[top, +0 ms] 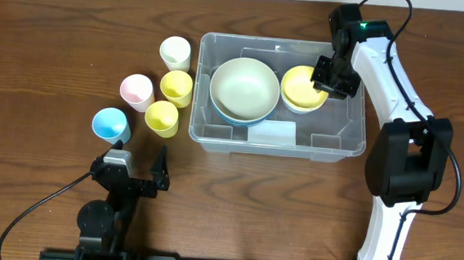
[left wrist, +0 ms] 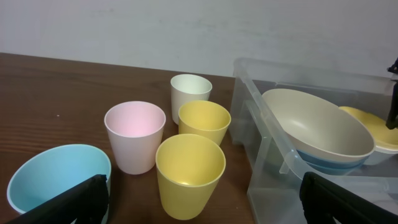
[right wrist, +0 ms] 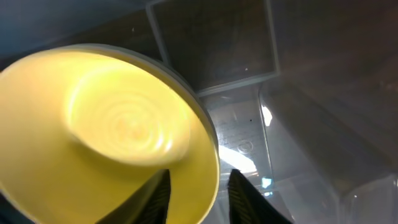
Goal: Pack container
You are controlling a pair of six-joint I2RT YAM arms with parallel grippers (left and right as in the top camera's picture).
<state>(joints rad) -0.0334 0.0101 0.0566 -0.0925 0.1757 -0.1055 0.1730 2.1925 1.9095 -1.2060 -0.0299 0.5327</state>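
The clear container (top: 362, 114) stands at table centre, with a white label (top: 274, 133) on its near side. Inside it a cream bowl (top: 244, 87) is nested on a blue bowl (top: 241, 121) at the left, and a yellow bowl (top: 300, 90) sits at the right. My right gripper (top: 334, 78) is in the container at the yellow bowl's right edge. In the right wrist view its fingers (right wrist: 198, 177) straddle the yellow bowl's rim (right wrist: 124, 124), with a gap to the outer finger. My left gripper (top: 141, 158) is open and empty near the front left.
Several cups stand left of the container: white (top: 175, 53), pink (top: 136, 90), two yellow (top: 176, 87) (top: 161, 118) and blue (top: 109, 125). In the left wrist view the near yellow cup (left wrist: 189, 174) is just ahead of the open fingers (left wrist: 202, 208), with the container wall (left wrist: 261, 155) at the right.
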